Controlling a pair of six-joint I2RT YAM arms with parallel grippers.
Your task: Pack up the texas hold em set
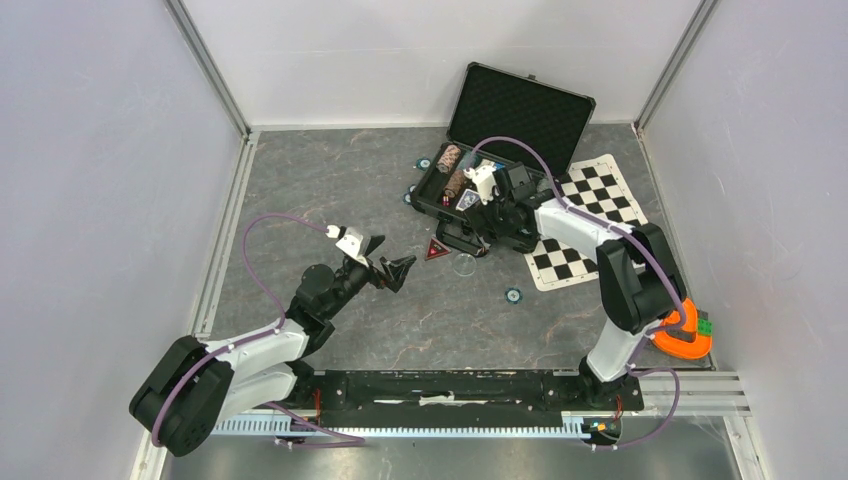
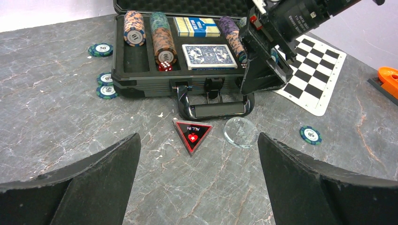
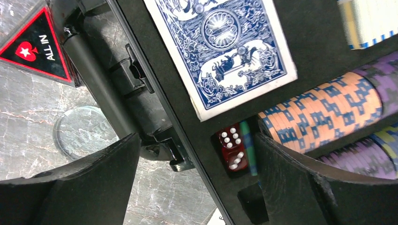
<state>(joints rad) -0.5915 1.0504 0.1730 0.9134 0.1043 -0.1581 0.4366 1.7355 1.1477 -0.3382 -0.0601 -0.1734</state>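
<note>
Cut off: the lid point(image 1: 520, 108) of the case point(image 2: 145, 87) runs off the top of the left wrist view. The orange object point(image 2: 388, 77) is clipped at that view's right edge.
Hidden: the right arm point(image 2: 281, 28) covers the case's right end in the left wrist view.
Hard to make out: the lettering on the clear disc point(image 2: 240, 132). In the top view, the right hand's fingers are lost against the black case.
Left hand point(image 2: 198, 137): fingers wide apart, empty, above the table point(image 2: 56, 122).
Marker: the red triangular marker point(image 2: 192, 136) lies flat just ahead of the left hand, in line with its finger gap. The clear disc sits beside it toward the right finger, and the handle point(image 2: 216, 110) is just beyond.
Loose chips: a single chip point(image 2: 310, 135) lies ahead of the left hand's right finger. Three chips point(image 2: 105, 78) lie ahead-left, beside the case's left end.
Right hand point(image 3: 196, 138): fingers wide apart, empty, over the case's front edge.
Case contents: the red dice point(image 3: 233, 150) sit in the right hand's gap, nearer its right finger. The blue card deck point(image 3: 220, 51) lies farther ahead, and the chip rows point(image 3: 324, 112) lie ahead of the right finger.
Checkered mat point(image 2: 312, 70): beside the case, partly under the right arm.
</note>
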